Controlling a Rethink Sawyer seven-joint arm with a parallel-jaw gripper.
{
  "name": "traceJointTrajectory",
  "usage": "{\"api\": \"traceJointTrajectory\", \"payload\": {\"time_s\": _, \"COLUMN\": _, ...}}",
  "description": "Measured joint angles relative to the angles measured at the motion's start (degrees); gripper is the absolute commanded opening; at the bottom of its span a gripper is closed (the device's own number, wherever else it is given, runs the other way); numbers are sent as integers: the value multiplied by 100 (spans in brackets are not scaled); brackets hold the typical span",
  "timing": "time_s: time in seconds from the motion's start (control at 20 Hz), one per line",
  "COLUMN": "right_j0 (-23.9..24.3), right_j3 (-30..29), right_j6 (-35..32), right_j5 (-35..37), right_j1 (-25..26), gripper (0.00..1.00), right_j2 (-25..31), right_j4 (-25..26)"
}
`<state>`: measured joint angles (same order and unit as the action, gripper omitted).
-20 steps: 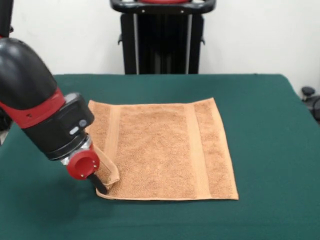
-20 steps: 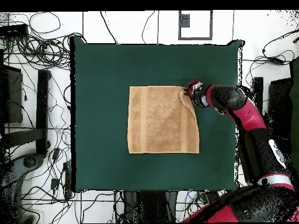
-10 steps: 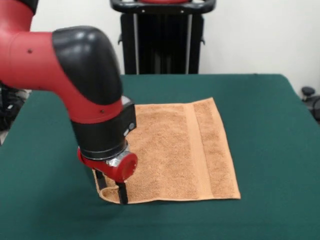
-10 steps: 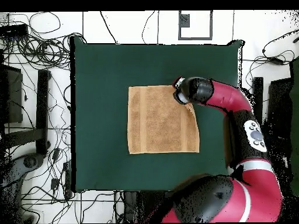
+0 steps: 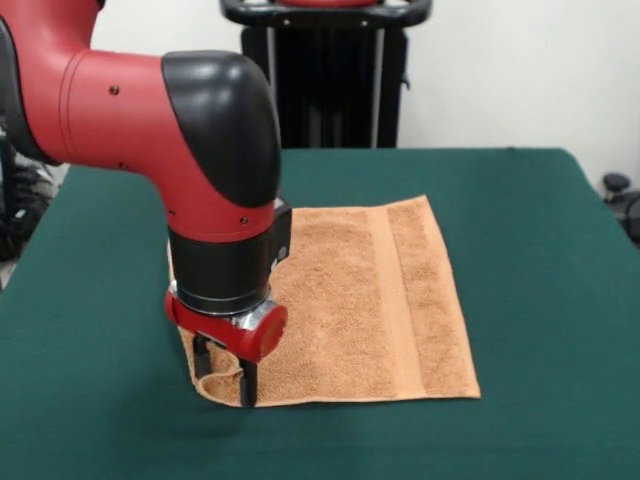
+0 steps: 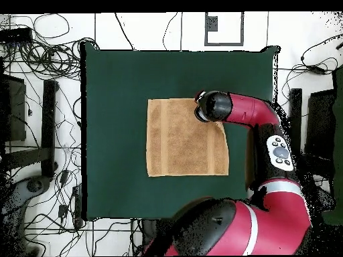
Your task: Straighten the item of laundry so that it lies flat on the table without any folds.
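The item of laundry (image 5: 350, 300) is an orange-tan towel spread on the green table (image 5: 540, 250), mostly flat, with a woven band showing near its right side. Its near-left corner curls up in a small raised lip. My gripper (image 5: 225, 376) stands upright over that corner, open, with one finger on each side of the lip and the tips down at the cloth. In the overhead view the towel (image 6: 181, 137) lies mid-table (image 6: 120, 100), and the arm's wrist (image 6: 213, 107) covers its upper-right corner and hides the fingers.
The bulky red and black arm (image 5: 170, 130) hangs over the table's left half in the front view and hides the towel's left edge. Cables (image 6: 40, 134) and dark equipment lie on the floor around the table.
The gripper stayed at the towel's corner and the wrist turned upright. The lifted strip along the towel's edge has dropped to a small curl between the fingers.
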<state>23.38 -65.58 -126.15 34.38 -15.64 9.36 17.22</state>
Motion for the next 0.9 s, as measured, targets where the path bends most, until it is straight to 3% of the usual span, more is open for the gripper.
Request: {"api": "traceJointTrajectory", "payload": {"time_s": 0.9, "right_j0": 70, "right_j3": -65, "right_j6": 1, "right_j5": -23, "right_j1": -142, "gripper": 100, "right_j2": -316, "right_j4": 4}}
